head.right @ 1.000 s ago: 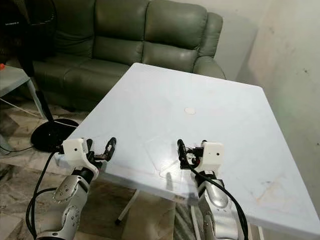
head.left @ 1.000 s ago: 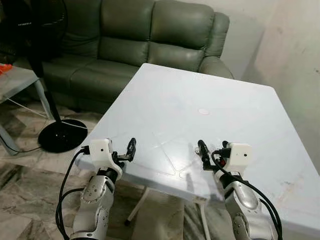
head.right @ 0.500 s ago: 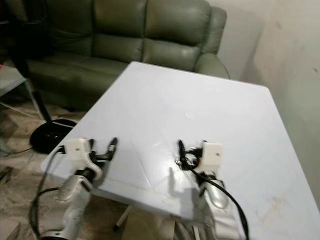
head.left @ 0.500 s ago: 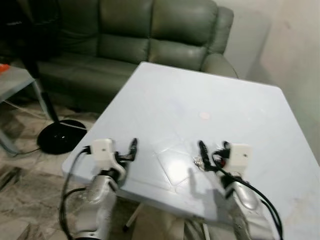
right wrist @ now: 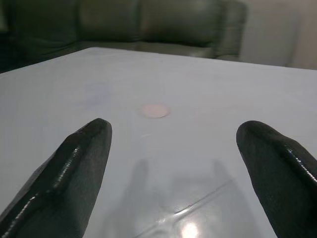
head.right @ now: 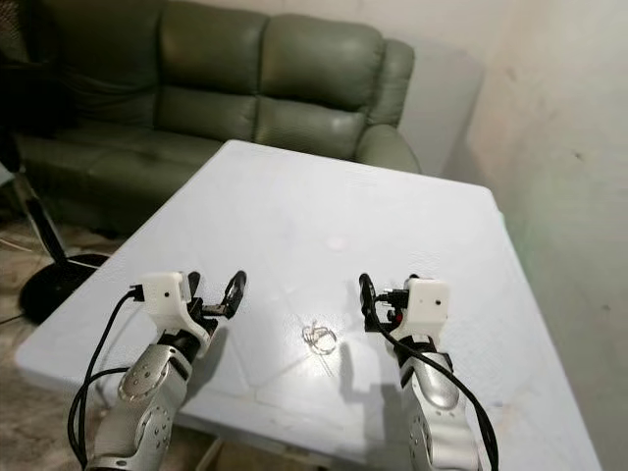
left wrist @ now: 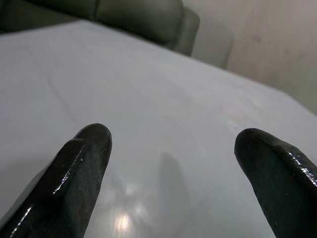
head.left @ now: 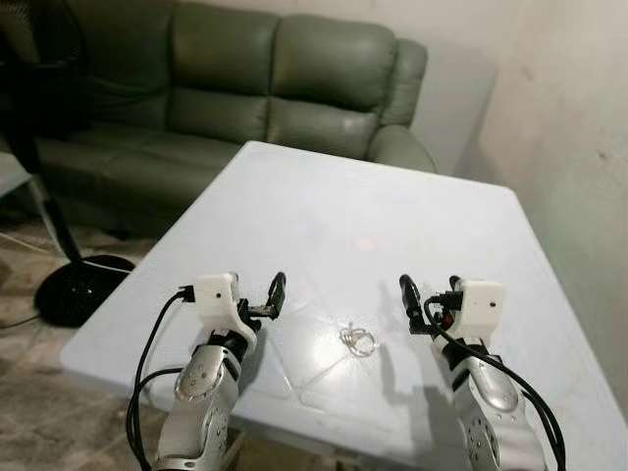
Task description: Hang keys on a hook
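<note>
**Keys still lie loose on the desk**

A second ago the keys (head.left: pixel 359 340) lay partly hidden behind the right pincer (head.left: pixel 413 303); they still rest on the white desk (head.left: pixel 324 216), between the two arms and nearer the right one. The camera has also come closer. Both pincers hover just above the near part of the desk, the left pincer (head.left: pixel 275 295) and the right each spread wide and holding nothing, as both wrist views show. A small pale round mark (head.left: pixel 364 243) sits mid-desk. Behind stands a green sofa (head.left: pixel 245 88), a black fan base (head.left: pixel 69 289) on the floor at left, and a stained wall (head.left: pixel 569 147) at right.
</note>
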Robot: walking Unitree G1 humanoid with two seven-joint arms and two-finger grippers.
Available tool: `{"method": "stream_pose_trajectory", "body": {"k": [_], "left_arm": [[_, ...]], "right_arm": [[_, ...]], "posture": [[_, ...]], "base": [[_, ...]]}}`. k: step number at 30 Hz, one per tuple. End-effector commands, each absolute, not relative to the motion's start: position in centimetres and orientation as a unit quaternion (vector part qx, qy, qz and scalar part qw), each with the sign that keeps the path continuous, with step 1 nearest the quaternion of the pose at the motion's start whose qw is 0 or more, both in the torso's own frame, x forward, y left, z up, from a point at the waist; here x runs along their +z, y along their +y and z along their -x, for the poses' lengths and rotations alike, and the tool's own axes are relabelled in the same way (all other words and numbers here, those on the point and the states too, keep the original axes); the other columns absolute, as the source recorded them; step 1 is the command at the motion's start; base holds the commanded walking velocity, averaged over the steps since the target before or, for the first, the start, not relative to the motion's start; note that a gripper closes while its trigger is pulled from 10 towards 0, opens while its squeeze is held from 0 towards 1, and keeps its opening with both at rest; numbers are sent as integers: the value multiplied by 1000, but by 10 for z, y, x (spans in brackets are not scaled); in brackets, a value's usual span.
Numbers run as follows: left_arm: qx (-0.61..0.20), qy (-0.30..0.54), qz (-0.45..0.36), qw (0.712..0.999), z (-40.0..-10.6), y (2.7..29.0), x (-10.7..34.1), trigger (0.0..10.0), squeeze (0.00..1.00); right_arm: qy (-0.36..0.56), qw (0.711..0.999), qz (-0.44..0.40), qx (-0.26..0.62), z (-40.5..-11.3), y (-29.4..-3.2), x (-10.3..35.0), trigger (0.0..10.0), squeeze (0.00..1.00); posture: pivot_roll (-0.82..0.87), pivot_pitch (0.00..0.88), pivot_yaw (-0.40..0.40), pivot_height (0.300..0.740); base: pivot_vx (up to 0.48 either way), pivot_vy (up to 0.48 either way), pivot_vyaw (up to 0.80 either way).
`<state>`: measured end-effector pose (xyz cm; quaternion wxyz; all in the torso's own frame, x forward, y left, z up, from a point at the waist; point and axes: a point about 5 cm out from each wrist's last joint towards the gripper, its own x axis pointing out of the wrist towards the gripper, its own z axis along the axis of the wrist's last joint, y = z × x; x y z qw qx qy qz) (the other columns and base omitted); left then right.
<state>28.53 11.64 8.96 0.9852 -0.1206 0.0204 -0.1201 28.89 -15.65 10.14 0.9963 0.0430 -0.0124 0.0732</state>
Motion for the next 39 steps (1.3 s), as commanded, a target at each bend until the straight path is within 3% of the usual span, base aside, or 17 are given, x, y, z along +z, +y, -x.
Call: {"method": "stream_pose_trajectory", "body": {"k": [1,20,39], "left_arm": [[-140,17,112,984,-282,111,92,10000,0],[-228,30,69,971,-258,87,83,10000,0],[-219,34,79,972,-258,86,84,10000,0]], "right_arm": [[-6,995,-39,93,-291,-157,101,10000,0],[45,962,37,265,-288,-151,94,10000,0],[98,954,81,273,-302,-140,89,10000,0]], "posture": [[41,39,-87,740],[54,38,-104,740],[55,48,-113,740]], "base": [[0,0,0],[0,0,0],[0,0,0]]}}
